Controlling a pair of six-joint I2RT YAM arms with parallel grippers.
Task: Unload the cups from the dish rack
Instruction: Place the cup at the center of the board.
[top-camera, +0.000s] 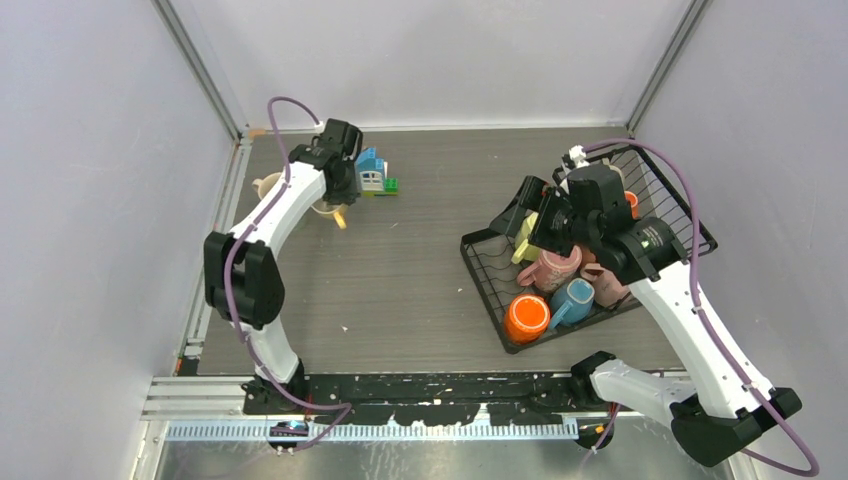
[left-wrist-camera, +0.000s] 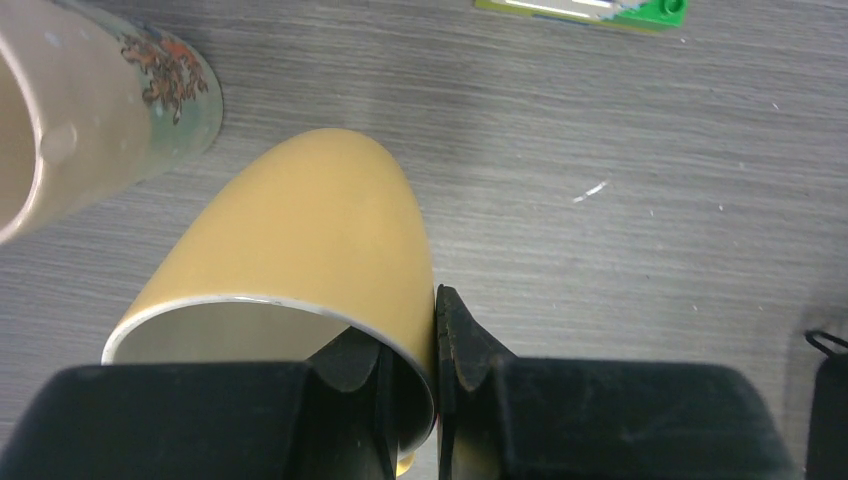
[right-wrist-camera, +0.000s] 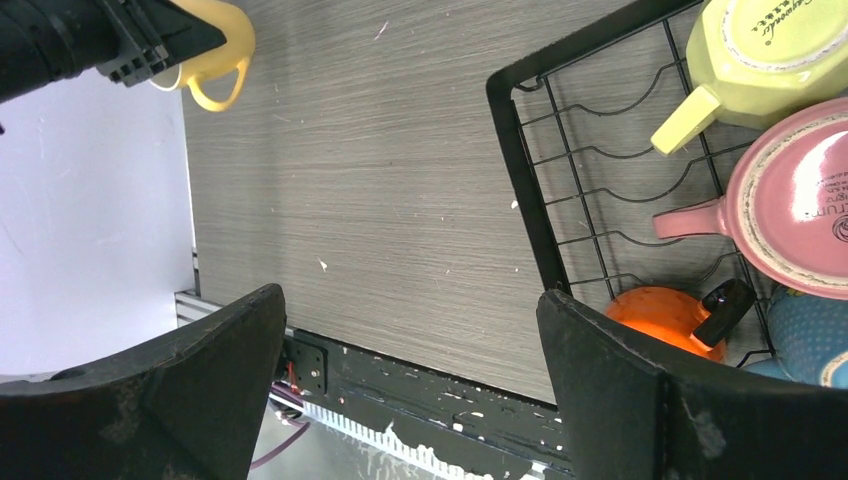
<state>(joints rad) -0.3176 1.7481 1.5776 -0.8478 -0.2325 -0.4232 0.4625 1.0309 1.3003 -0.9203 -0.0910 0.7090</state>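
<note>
Left hand (left-wrist-camera: 437, 340): clamped on the rim of the yellow cup (left-wrist-camera: 300, 230), one finger inside, one outside. Cup tilted, base toward the desk (left-wrist-camera: 600, 150), just beside a cream cup (left-wrist-camera: 60, 110), well apart from the dish rack (right-wrist-camera: 515, 170).

Right hand (right-wrist-camera: 408, 300): fingers wide apart, empty, over the rack's corner; the nearer arm to the cups in it.

Pink cup (right-wrist-camera: 800, 210): base showing, handle pointing toward that hand. Lime cup (right-wrist-camera: 770, 60), orange cup (right-wrist-camera: 660, 310) and blue cup (right-wrist-camera: 810, 340) alongside.

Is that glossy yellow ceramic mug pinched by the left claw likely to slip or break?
Probably rigid: the yellow ceramic mug shows no bending where the left gripper pinches its rim. Its glaze looks smooth, so it may swivel or slip in such a narrow grip. Dropped on the grey tabletop, it would likely chip.
</note>
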